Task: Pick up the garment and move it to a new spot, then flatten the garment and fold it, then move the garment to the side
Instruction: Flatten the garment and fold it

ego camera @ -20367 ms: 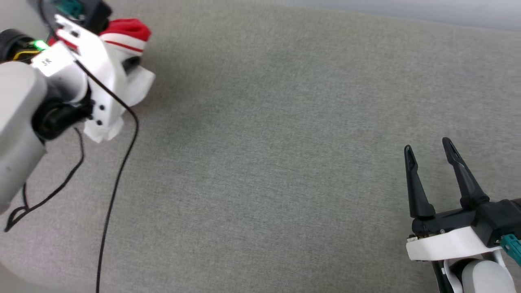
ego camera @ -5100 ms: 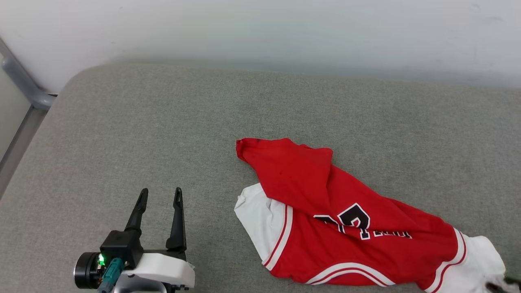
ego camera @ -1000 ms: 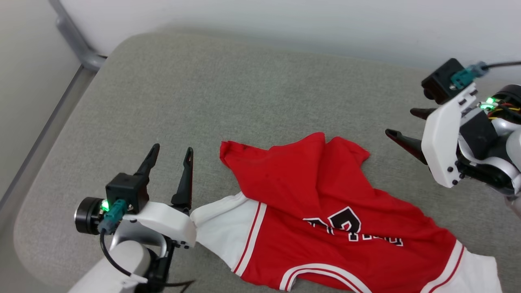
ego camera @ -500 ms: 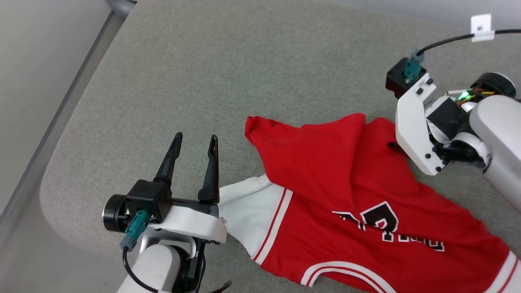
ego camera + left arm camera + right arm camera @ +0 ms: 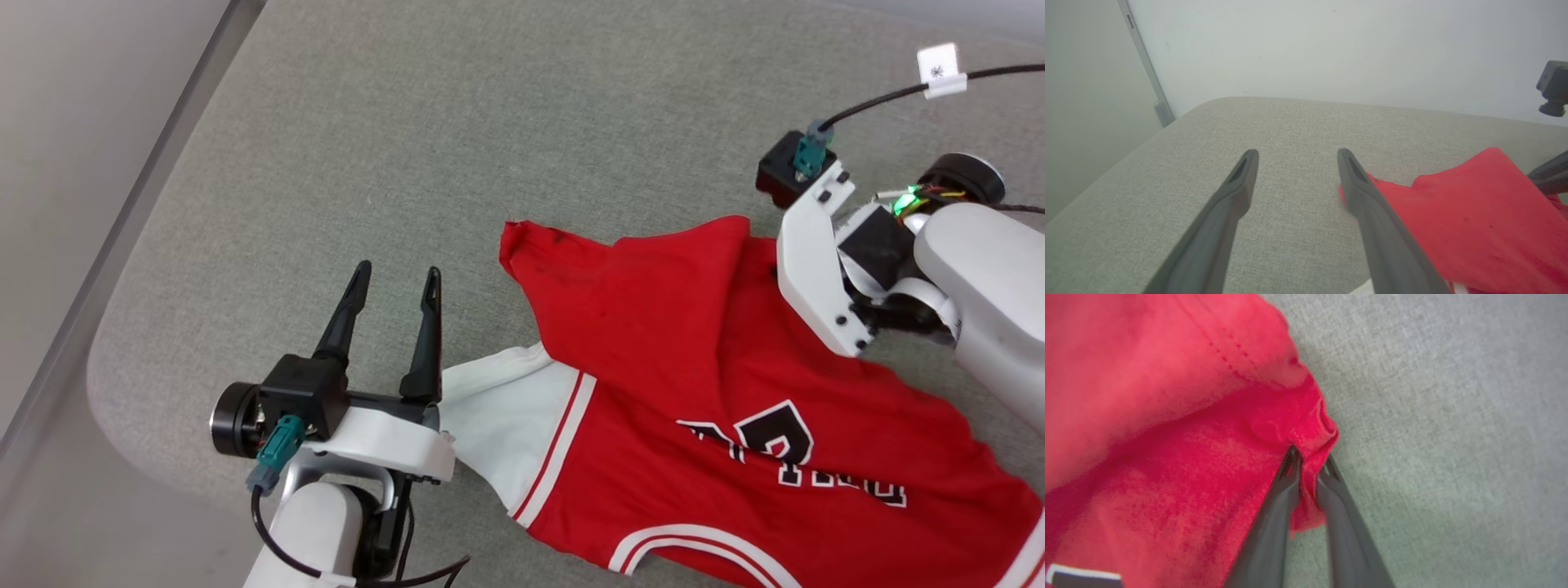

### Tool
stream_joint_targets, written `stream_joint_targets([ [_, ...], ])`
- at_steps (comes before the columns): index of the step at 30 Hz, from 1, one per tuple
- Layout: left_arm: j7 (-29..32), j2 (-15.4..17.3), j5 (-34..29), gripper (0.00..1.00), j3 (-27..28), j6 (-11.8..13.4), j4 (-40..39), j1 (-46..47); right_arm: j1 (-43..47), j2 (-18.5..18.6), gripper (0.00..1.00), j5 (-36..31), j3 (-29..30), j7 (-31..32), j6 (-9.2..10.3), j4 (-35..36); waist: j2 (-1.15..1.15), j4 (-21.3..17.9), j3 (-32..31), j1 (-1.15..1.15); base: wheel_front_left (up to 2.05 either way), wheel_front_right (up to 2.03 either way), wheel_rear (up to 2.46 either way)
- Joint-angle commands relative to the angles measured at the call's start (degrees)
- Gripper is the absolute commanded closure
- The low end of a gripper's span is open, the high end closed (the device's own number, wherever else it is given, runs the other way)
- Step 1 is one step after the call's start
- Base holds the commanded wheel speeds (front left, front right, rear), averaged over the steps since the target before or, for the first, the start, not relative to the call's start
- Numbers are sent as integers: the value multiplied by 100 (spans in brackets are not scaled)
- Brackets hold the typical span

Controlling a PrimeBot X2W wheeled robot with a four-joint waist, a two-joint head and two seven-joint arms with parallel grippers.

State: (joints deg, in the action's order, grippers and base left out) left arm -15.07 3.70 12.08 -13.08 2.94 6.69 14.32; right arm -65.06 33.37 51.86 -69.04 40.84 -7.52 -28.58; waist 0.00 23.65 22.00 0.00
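Head view. On the grey cushion (image 5: 490, 122), toward the right and near side, the red garment (image 5: 694, 351), rumpled and not flat. To the left, a white sleeve (image 5: 498, 416) sticking out, just beside the base of the left tool (image 5: 397, 269). On the near part of the red cloth, black number and letters (image 5: 775, 441) with white edges. Left tool over the cushion, left of the garment, two dark fingers wide apart and empty. Right tool (image 5: 784, 278) down at the far right edge of the garment, fingers hidden under its white bracket (image 5: 816, 286); cannot tell its grip from here. From it, a black cable (image 5: 890, 94) with a small white tag (image 5: 939, 61), running off to the right.

Left wrist view. Two dark fingers of the left tool (image 5: 1297, 153) spread wide over bare cushion (image 5: 1290, 122). Holds nothing. Just to the right of them, the red cloth of the garment (image 5: 1474, 212), humped up a little. At the right edge, one dark finger (image 5: 1549, 175) of the right tool, against the red cloth. Behind the cushion, a pale wall (image 5: 1331, 49).

Right wrist view. Right tool (image 5: 1310, 457) narrow, its two fingers pinching a small fold at the edge of the garment (image 5: 1167, 416). Red cloth bunched up between the fingertips and just past them. Garment on one side of the fingers, bare grey cushion (image 5: 1453, 416) on the other.
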Motion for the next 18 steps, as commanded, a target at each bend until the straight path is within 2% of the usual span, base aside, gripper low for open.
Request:
stream_joint_targets([
  [1, -14, -5, -42, 0, 36, -28, 12, -57, -48, -49, 100, 46, -16, -94, 7, -40, 0, -88, -94, 0, 0, 0, 0],
  [4, -14, -25, -145, 0, 195, -88, 51, -155, -394, 8, 100, 129, 80, -706, 7, 81, 0, -260, -269, 0, 0, 0, 0],
  [9, -14, -42, -291, 0, 415, -175, 90, -367, -748, 288, 100, 299, 65, -1369, 7, 284, 0, -573, -550, 0, 0, 0, 0],
  [18, -14, -67, -438, 0, 637, -286, 109, -556, -863, 1343, 100, 647, 382, -1906, 7, 450, 0, -927, -677, 0, 0, 0, 0],
])
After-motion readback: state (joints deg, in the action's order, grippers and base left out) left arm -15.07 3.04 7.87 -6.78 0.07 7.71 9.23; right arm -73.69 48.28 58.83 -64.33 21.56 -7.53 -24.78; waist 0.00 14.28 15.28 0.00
